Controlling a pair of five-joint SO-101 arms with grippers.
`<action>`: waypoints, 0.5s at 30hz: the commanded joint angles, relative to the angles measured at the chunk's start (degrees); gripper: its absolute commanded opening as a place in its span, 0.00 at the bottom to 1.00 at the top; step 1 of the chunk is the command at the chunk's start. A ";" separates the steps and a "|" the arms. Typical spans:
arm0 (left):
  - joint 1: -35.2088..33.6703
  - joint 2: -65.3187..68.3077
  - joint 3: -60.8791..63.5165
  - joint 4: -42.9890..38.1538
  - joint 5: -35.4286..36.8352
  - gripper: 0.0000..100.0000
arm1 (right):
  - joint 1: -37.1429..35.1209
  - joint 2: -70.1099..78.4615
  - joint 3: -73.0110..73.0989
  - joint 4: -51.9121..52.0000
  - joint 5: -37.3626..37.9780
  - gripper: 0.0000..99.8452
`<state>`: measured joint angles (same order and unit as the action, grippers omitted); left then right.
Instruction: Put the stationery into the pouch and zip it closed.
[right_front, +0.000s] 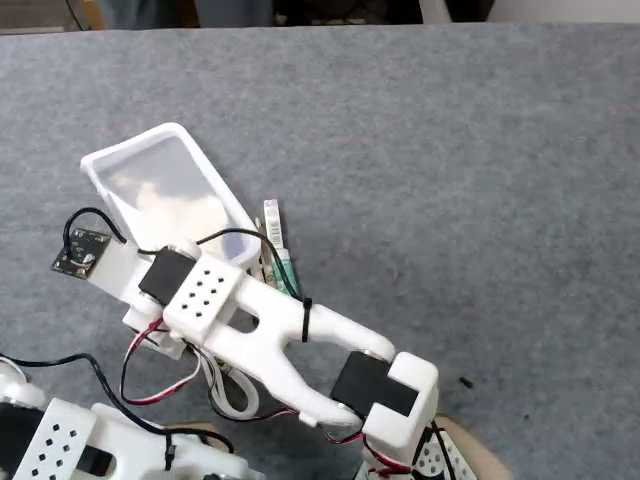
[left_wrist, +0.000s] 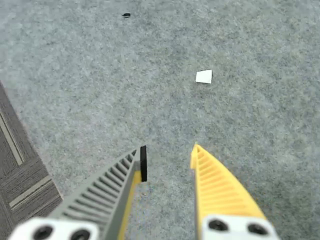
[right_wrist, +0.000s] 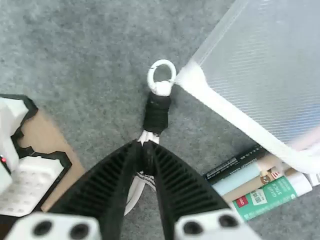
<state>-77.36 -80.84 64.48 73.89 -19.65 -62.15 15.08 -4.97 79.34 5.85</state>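
High view: the pouch (right_front: 160, 185) lay just ahead of the right arm's wrist, with the pens (right_front: 276, 232) just beside its edge and not yet inside. Left wrist view: the left gripper (left_wrist: 167, 159) hung open and empty over carpet (left_wrist: 75, 75), a paper scrap (left_wrist: 204, 76) well ahead of it. Right wrist view: the right gripper (right_wrist: 148, 148) was clamped on the pouch's strap (right_wrist: 157, 112), probably to steady the pouch for loading.

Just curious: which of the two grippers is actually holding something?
The black right gripper, shut on the strap; the yellow-and-grey left gripper is open, holding nothing.
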 joint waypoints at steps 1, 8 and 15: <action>-0.84 -0.53 -3.12 -1.32 -0.44 0.17 | -1.32 -2.42 -0.84 -0.53 1.67 0.02; -0.92 -0.53 -3.12 -1.32 -0.62 0.17 | -2.20 0.48 -1.01 -0.44 8.79 0.30; -0.92 -0.53 -3.12 -1.32 -0.62 0.17 | -2.37 2.07 -0.40 -0.88 -1.05 0.24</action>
<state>-77.63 -80.84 64.22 73.89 -19.65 -63.74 16.40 -4.97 79.34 9.19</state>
